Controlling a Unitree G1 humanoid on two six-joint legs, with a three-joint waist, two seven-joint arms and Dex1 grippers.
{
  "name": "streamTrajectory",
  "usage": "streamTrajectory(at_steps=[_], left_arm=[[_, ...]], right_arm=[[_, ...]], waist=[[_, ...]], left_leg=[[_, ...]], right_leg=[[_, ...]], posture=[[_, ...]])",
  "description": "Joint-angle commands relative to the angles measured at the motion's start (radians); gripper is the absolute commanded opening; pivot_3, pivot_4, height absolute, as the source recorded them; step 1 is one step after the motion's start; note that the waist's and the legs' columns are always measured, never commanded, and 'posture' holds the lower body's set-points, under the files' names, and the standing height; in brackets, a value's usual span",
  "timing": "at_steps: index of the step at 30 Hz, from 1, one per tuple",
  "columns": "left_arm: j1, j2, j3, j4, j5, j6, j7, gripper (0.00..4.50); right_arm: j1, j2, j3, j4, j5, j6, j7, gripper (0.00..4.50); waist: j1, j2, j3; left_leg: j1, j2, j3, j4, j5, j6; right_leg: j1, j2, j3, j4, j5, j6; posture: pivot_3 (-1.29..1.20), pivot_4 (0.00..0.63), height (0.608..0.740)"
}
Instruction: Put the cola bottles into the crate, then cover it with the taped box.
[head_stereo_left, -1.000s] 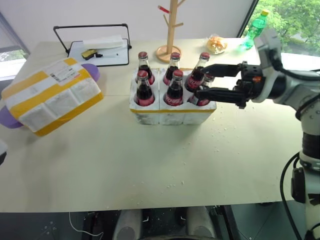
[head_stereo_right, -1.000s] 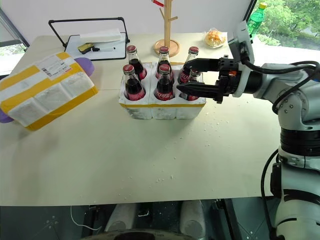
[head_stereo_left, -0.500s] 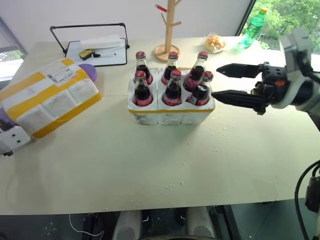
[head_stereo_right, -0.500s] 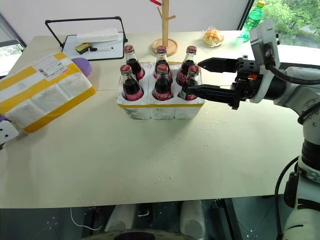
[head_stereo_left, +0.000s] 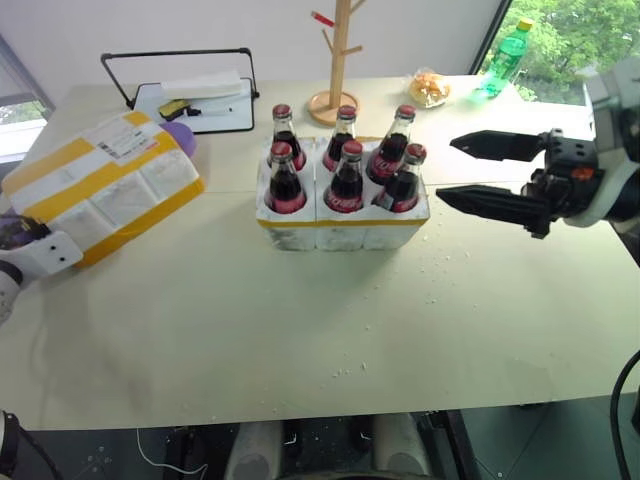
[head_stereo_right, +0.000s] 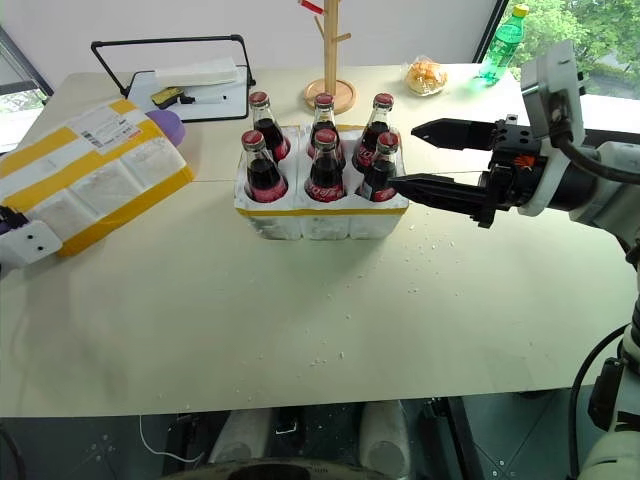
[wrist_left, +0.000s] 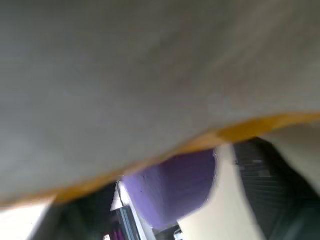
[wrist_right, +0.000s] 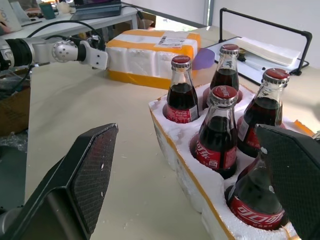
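Cream table (head_stereo_left: 300, 330), six cola bottles (head_stereo_left: 346, 178) in one crate (head_stereo_left: 345, 225), one taped box (head_stereo_left: 100, 190)

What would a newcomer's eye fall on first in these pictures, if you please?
Most likely the six small glass cola bottles with red caps, standing in the low white styrofoam crate with a yellow tape strip at the middle of the pale table. Beside them on the right, the right claw hangs open and empty. At the left edge, the large white styrofoam box wrapped in yellow tape bands lies tilted, the left claw at its near end.
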Motion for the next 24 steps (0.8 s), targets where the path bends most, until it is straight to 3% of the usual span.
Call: streamTrajectory(at_steps=[1,4,16,24], left_arm=[[0.002,0.001,-0.026,0.017,-0.011,-0.017,-0.011,1.2],[-0.002,0.005,-0.021,0.01,-0.021,-0.009,-0.008,0.44],[0.031,0.099,0.123,-0.227,-0.161,0.047,-0.048,0.44],[-0.082,0.134,0.189,-0.521,-0.218,0.146,-0.138,0.44]], right_arm=[[-0.003,-0.021,-0.042,-0.023,0.018,-0.014,-0.009,4.5],[-0.002,-0.022,-0.036,-0.019,0.017,-0.02,-0.01,4.5],[0.011,-0.037,0.003,0.031,-0.055,-0.074,0.014,4.5],[0.027,-0.052,0.005,0.088,-0.09,-0.09,0.045,4.5]], waist=[[0.0,0.0,0.0],[0.0,0.001,-0.001],[-0.001,-0.002,-0.002],[-0.001,-0.004,-0.002]], left_leg=[[0.0,0.0,0.0,0.0,0.0,0.0],[0.0,0.0,0.0,0.0,0.0,0.0],[0.0,0.0,0.0,0.0,0.0,0.0],[0.0,0.0,0.0,0.0,0.0,0.0]], right_leg=[[0.0,0.0,0.0,0.0,0.0,0.0],[0.0,0.0,0.0,0.0,0.0,0.0],[0.0,0.0,0.0,0.0,0.0,0.0],[0.0,0.001,0.0,0.0,0.0,0.0]], posture=[[0.0,0.15,0.74],[0.0,0.15,0.74],[0.0,0.15,0.74],[0.0,0.15,0.74]])
